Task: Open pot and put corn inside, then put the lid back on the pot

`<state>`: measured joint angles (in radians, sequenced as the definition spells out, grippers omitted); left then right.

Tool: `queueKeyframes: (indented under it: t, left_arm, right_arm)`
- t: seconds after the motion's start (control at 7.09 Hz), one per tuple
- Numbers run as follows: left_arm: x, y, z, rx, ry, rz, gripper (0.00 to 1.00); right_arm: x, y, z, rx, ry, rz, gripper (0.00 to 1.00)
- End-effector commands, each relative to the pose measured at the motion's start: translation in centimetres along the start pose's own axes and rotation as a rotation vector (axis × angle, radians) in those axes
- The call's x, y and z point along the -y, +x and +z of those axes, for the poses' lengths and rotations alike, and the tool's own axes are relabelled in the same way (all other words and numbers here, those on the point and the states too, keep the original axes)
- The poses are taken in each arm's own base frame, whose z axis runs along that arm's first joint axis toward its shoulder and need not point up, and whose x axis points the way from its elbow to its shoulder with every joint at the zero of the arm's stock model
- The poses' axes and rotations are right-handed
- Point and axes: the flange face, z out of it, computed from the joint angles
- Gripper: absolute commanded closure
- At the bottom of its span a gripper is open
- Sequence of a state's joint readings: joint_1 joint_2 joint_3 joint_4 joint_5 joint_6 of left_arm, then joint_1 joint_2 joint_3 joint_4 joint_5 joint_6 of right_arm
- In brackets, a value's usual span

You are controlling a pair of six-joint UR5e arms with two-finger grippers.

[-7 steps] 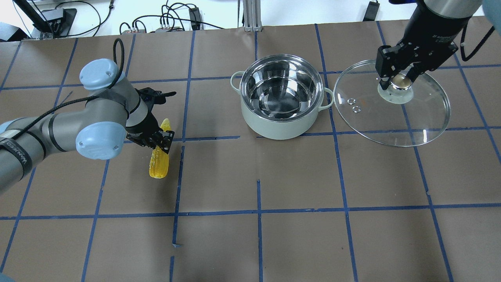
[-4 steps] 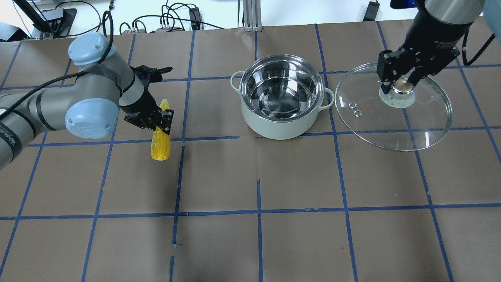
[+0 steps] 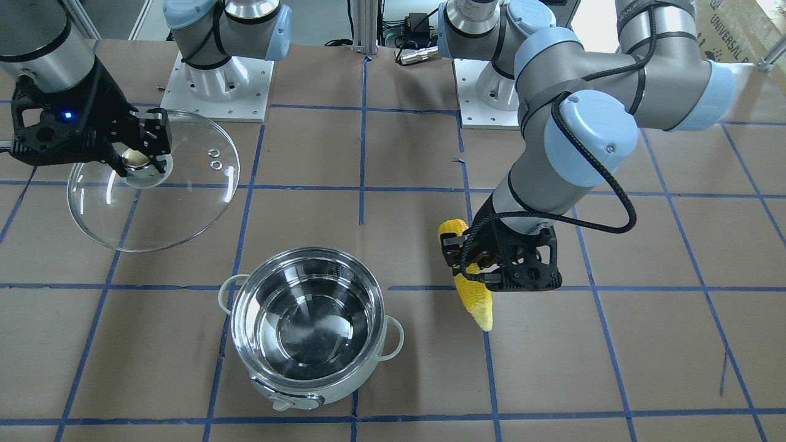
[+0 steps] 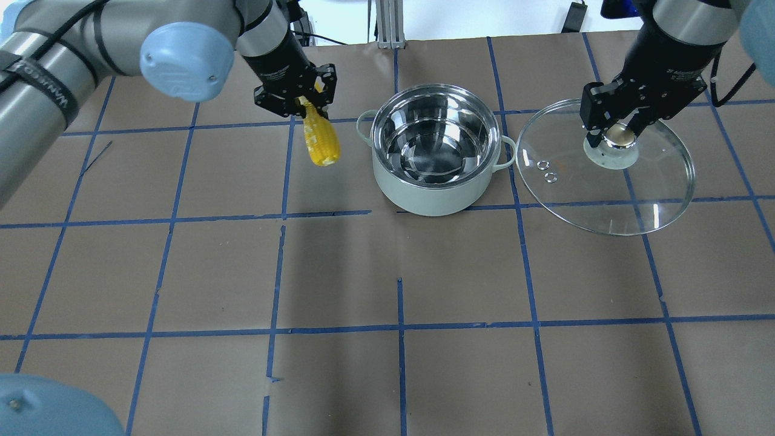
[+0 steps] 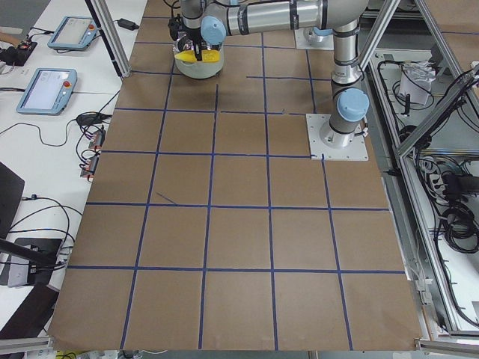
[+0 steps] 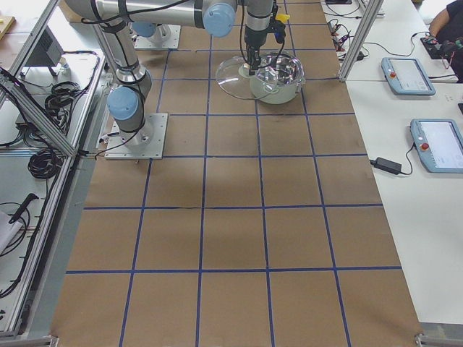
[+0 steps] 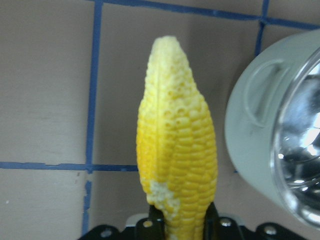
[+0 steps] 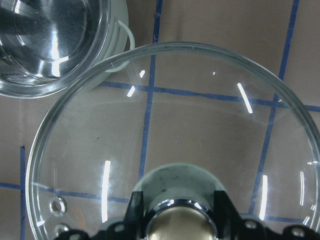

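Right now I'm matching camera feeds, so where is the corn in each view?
Front-facing: corn right of centre, right of the pot.
Overhead: corn upper left-centre, left of the pot.
Exterior left: corn at the top, a yellow patch by the pot.
Exterior right: too small to tell.
Left wrist: corn fills the centre.
Right wrist: not in it.
Shared landmark: the pot.

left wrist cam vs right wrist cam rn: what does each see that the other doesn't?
Left wrist only: the corn, clamped in the left gripper, tapered end pointing away from it.
Right wrist only: the lid, its knob between the fingers of the right gripper, and the steam holes at lower left.
Both: a slice of the open pot with one side handle, plus the brown table with blue tape lines.
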<state>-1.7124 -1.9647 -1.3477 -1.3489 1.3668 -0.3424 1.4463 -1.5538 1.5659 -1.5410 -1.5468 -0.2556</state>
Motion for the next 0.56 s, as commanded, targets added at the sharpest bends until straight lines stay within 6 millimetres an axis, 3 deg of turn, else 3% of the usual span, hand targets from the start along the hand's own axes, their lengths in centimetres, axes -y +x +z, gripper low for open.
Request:
queueKeyframes:
  t: [0.0, 0.14, 0.28, 0.42]
  left_arm:
    - [-0.4, 8.6, 1.6, -0.034, 0.001, -0.106, 0.9]
    - [-0.8, 12.1, 4.3, -0.028, -0.012, -0.132, 0.9]
    - [-1.1, 14.3, 6.1, -0.024, -0.02, -0.119, 0.9]
    - [-0.6, 15.0, 8.6, -0.011, -0.041, -0.102, 0.9]
  right_arm:
    - [0.0, 0.1, 0.0, 0.0, 0.002, 0.001, 0.67]
    - [0.0, 0.2, 0.0, -0.001, 0.002, -0.001, 0.67]
    - [0.0, 0.3, 0.0, -0.004, 0.001, 0.001, 0.67]
    - [0.0, 0.3, 0.0, -0.004, 0.001, 0.001, 0.67]
